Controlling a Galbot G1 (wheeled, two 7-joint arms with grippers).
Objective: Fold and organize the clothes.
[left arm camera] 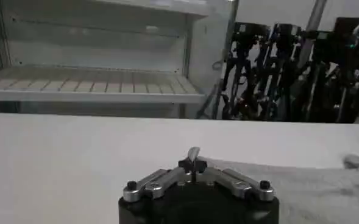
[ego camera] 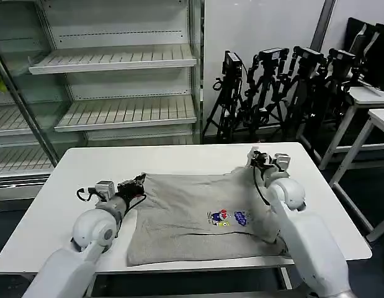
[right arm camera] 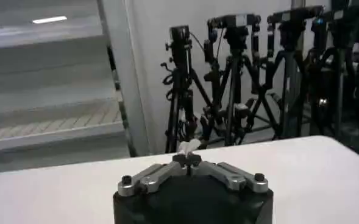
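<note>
Your T-shirt (ego camera: 198, 217) is mid-table (ego camera: 74, 167), its far edge held up off the table, long axis left-right; left gripper (ego camera: 141, 180) clenched on its far left corner, right gripper (ego camera: 257, 159) clenched on the far right corner; fold goes toward you

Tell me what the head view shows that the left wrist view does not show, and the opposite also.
Only the head view shows the T-shirt's printed chest and full outline, with the left gripper at its far left corner and the right gripper at its far right corner. Only the left wrist view shows the left gripper up close: its fingertips are closed together at the grey fabric's edge. Both show the white table, the shelves and the tripods behind.
</note>
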